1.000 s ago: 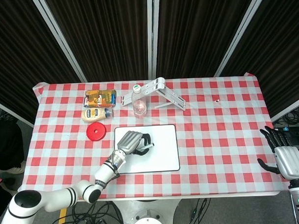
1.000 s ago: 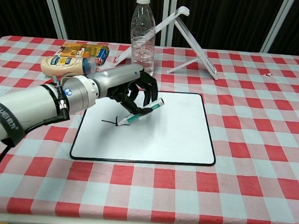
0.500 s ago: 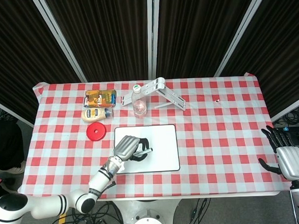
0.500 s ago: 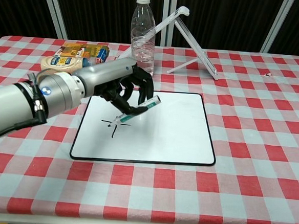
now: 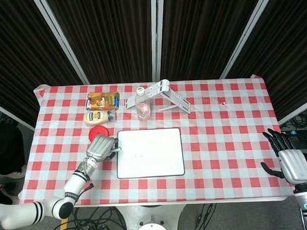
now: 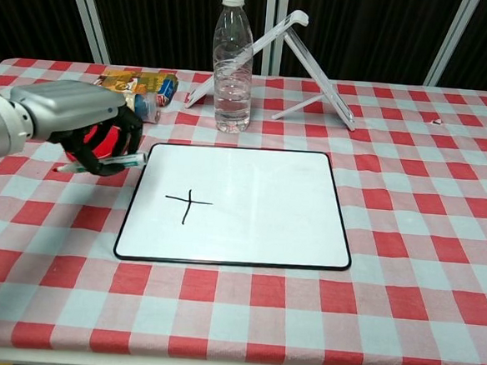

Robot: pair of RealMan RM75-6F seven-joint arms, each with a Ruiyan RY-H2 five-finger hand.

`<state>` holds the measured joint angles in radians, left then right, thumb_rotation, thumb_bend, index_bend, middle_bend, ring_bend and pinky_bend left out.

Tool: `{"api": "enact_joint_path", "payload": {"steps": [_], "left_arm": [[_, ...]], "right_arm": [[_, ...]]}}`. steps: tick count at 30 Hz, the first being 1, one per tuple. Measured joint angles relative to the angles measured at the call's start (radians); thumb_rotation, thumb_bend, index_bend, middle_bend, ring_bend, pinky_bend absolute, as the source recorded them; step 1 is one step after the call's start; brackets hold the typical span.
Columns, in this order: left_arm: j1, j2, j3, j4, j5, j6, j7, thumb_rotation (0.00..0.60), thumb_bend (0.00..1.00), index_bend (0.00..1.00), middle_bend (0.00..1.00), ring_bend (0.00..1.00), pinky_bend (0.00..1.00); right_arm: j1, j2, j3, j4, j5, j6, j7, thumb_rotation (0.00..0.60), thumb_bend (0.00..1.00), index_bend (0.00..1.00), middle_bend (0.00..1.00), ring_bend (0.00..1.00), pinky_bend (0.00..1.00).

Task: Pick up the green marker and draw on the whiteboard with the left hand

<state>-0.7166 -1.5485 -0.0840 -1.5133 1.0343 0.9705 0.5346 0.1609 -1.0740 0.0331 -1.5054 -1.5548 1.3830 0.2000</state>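
Observation:
The whiteboard [image 6: 250,208] [image 5: 155,155] lies flat mid-table and bears a small black cross [image 6: 187,204] near its left side. My left hand [image 6: 76,121] [image 5: 100,147] is off the board's left edge, over the cloth, and holds the green marker [image 6: 103,163] nearly level, tip pointing left. My right hand [image 5: 289,160] hangs at the table's front right corner, fingers spread, holding nothing; the chest view does not show it.
A clear water bottle [image 6: 234,61] and a white folding stand [image 6: 306,62] are behind the board. A mayonnaise bottle [image 5: 99,117] and an orange box [image 5: 103,99] lie at the back left. A red lid [image 5: 96,131] sits partly under my left hand.
My left hand has carried the marker leftward off the board to the cloth beside it. The drawn cross now shows uncovered. The right hand stayed put.

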Motion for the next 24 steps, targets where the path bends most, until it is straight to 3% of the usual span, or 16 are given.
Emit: {"api": "enact_joint_path", "payload": {"steps": [4, 7, 10, 12, 17, 24], "left_arm": [[-0.006, 0.019, 0.032, -0.025, -0.126, 0.011, 0.181, 0.6, 0.41, 0.41, 0.44, 0.55, 0.79], [-0.016, 0.026, 0.045, -0.048, -0.225, 0.029, 0.278, 0.6, 0.23, 0.2, 0.28, 0.37, 0.66], [-0.018, 0.029, 0.046, -0.08, -0.28, 0.079, 0.317, 0.6, 0.11, 0.11, 0.16, 0.23, 0.5], [-0.008, 0.037, 0.042, -0.115, -0.283, 0.135, 0.319, 0.6, 0.07, 0.11, 0.14, 0.19, 0.44], [0.067, 0.089, 0.033, -0.189, -0.204, 0.276, 0.192, 0.6, 0.06, 0.11, 0.14, 0.19, 0.37], [0.27, 0.23, 0.067, -0.176, -0.024, 0.436, -0.197, 0.6, 0.06, 0.11, 0.14, 0.19, 0.24]], "right_arm": [[-0.004, 0.003, -0.001, -0.004, 0.002, 0.006, -0.006, 0.6, 0.19, 0.0, 0.0, 0.0, 0.0], [-0.009, 0.007, -0.001, -0.007, 0.008, 0.01, -0.008, 0.6, 0.19, 0.0, 0.0, 0.0, 0.0], [-0.014, 0.011, -0.002, -0.008, 0.015, 0.012, -0.008, 0.6, 0.19, 0.0, 0.0, 0.0, 0.0], [-0.017, 0.015, -0.001, -0.007, 0.02, 0.013, -0.008, 0.6, 0.19, 0.0, 0.0, 0.0, 0.0], [-0.026, 0.026, 0.005, -0.003, 0.041, 0.018, -0.009, 0.6, 0.19, 0.0, 0.0, 0.0, 0.0], [-0.032, 0.015, 0.004, 0.011, 0.038, 0.025, 0.013, 0.6, 0.19, 0.0, 0.0, 0.0, 0.0]]}}
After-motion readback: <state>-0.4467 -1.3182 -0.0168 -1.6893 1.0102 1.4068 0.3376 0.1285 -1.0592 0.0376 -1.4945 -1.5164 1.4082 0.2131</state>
